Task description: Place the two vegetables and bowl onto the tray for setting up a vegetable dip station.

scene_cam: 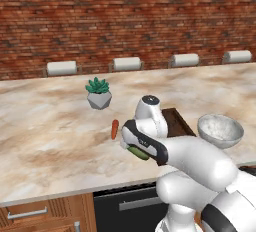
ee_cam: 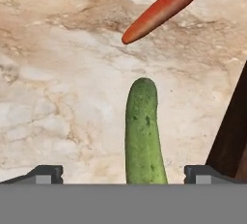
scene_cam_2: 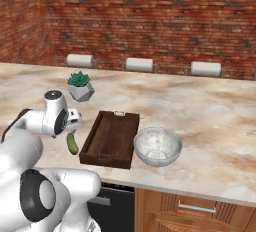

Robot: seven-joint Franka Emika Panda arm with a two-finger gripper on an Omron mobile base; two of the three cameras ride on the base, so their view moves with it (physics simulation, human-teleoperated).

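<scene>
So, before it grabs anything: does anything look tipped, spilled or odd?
Nothing stands out. The bowl sits upright beside the tray, and the cucumber and carrot lie flat on the counter.

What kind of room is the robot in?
It looks like a kitchen: a long marble counter with wooden drawers underneath, stools along a brick wall, and a cucumber and carrot lying out.

The arm is covering most of the tray (scene_cam: 176, 121) and part of the cucumber (scene_cam: 138, 152) in the left base view. In the hand view, the cucumber's near end is running off the bottom, and the tray's corner (ee_cam: 235, 136) is being cut by the right edge.
</scene>
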